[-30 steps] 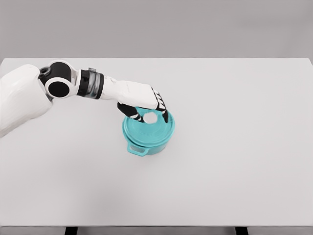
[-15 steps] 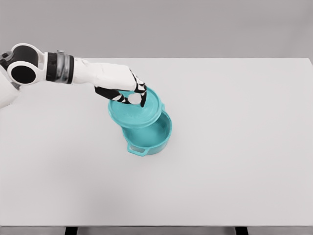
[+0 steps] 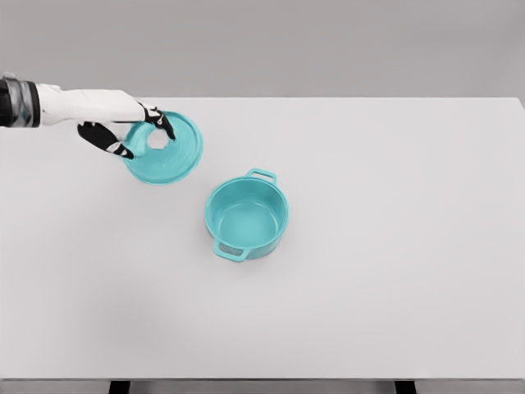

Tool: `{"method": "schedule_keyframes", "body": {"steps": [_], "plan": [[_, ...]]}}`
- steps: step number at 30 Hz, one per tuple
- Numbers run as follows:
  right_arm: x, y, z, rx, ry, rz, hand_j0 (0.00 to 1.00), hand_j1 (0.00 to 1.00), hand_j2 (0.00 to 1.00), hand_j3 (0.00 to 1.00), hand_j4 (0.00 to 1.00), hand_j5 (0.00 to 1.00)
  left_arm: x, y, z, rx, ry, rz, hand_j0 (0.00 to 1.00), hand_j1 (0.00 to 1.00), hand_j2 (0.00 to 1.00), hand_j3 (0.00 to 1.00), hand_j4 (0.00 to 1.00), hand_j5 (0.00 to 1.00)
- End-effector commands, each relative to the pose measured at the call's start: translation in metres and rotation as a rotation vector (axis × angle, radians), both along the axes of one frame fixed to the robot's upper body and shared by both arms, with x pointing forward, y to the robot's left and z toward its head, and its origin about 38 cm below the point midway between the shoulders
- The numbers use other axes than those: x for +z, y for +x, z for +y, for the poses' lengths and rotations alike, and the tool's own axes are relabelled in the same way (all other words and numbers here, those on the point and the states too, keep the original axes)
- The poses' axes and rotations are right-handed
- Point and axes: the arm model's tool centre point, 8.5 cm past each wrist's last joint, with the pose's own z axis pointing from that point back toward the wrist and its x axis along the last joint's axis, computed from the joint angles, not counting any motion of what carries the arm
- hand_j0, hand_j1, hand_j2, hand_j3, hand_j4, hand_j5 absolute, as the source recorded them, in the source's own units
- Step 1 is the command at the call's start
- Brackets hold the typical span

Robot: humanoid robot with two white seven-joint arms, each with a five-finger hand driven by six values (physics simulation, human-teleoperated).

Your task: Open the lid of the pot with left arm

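A teal pot (image 3: 246, 218) stands uncovered near the middle of the white table (image 3: 394, 246), with a handle at its front left and one at its back right. Its inside looks bare. The round teal lid (image 3: 168, 152) with a white knob lies flat on the table behind and to the left of the pot, well apart from it. My left hand (image 3: 135, 131) is open around the lid's knob, thumb and fingers spread apart from it. The left arm reaches in from the left edge. No right arm shows.
The left hand lifted the lid off the pot and set it down on the table behind and to the left. The pot stayed in place and now stands uncovered.
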Motion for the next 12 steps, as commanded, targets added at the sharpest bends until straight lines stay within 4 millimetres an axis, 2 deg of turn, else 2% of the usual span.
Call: {"method": "schedule_keyframes", "body": {"steps": [1, 7, 9, 10, 12], "plan": [[0.000, -0.001, 0.000, 0.000, 0.000, 0.001, 1.00, 1.00, 1.00, 1.00, 1.00, 1.00, 0.002, 0.001, 0.000, 0.006, -0.011, 0.000, 1.00, 1.00, 1.00, 1.00, 1.00, 1.00], [0.000, -0.001, 0.000, 0.000, 0.000, 0.001, 1.00, 1.00, 1.00, 1.00, 1.00, 1.00, 0.000, 0.001, 0.000, 0.006, -0.011, 0.003, 1.00, 1.00, 1.00, 1.00, 1.00, 1.00], [0.000, -0.001, 0.000, 0.000, 0.000, 0.001, 1.00, 1.00, 1.00, 1.00, 1.00, 1.00, 0.016, 0.001, -0.002, 0.001, -0.063, -0.027, 1.00, 1.00, 1.00, 1.00, 1.00, 1.00], [0.000, -0.001, 0.000, 0.000, 0.000, 0.001, 1.00, 1.00, 1.00, 1.00, 1.00, 1.00, 0.020, -0.010, -0.016, -0.048, -0.109, -0.027, 1.00, 1.00, 1.00, 1.00, 1.00, 1.00], [0.000, -0.001, 0.000, 0.000, 0.000, 0.001, 1.00, 1.00, 1.00, 1.00, 1.00, 1.00, 0.025, -0.021, -0.027, -0.089, -0.182, -0.025, 1.00, 1.00, 1.00, 1.00, 1.00, 1.00]]}}
